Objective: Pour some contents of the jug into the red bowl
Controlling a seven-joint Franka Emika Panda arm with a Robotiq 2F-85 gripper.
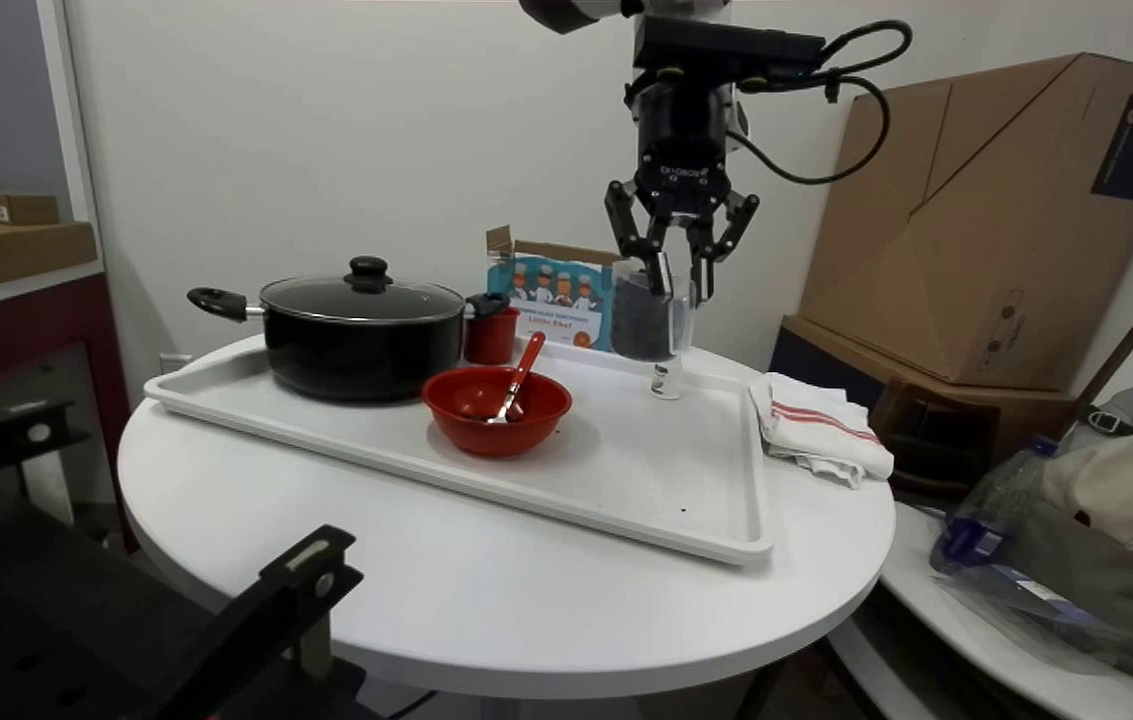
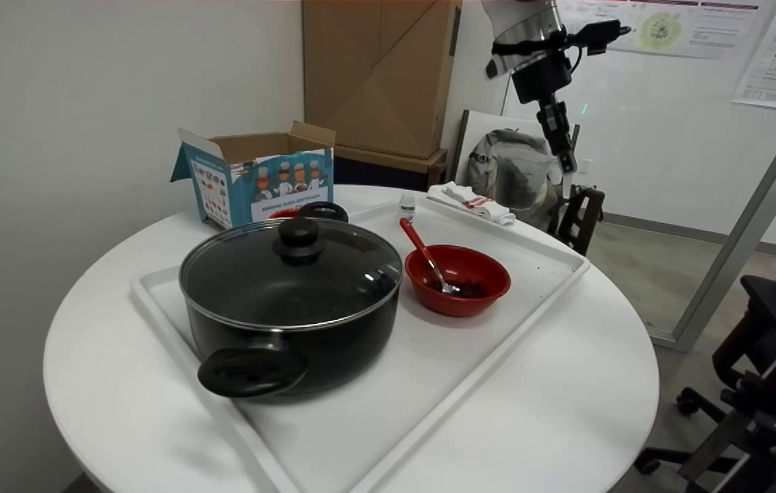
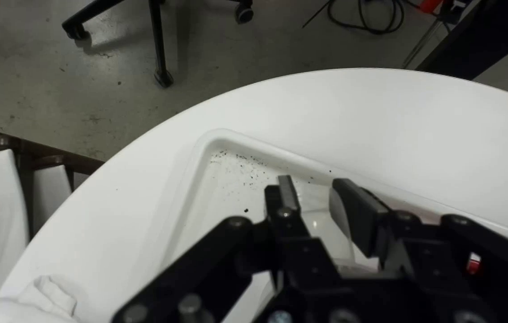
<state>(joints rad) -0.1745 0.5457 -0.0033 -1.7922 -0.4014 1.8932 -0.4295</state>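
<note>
"White and round, the surface (image 1: 566, 600) carried a tray (image 1: 666, 465). What stood around it?"

"Pale walls (image 1: 346, 130), a large cardboard carton (image 1: 986, 240) and, in an exterior view, posters (image 2: 661, 31)."

"And the jug (image 1: 642, 318)?"

"In the air, well apart from the red bowl (image 1: 491, 438). The gripper (image 1: 684, 286) was partly closed, a clear part of the jug held in its narrow gap."

"Which way did it point?"

"Mouth up, its long axis near vertical; any slight lean could not be told. The red bowl faced upward on the tray, a spoon (image 1: 528, 362) slanting out past its rim."

"Any writing?"

"'Little Chef' on the blue box (image 1: 556, 300) behind the tray; its smaller print was too blurred."
</note>
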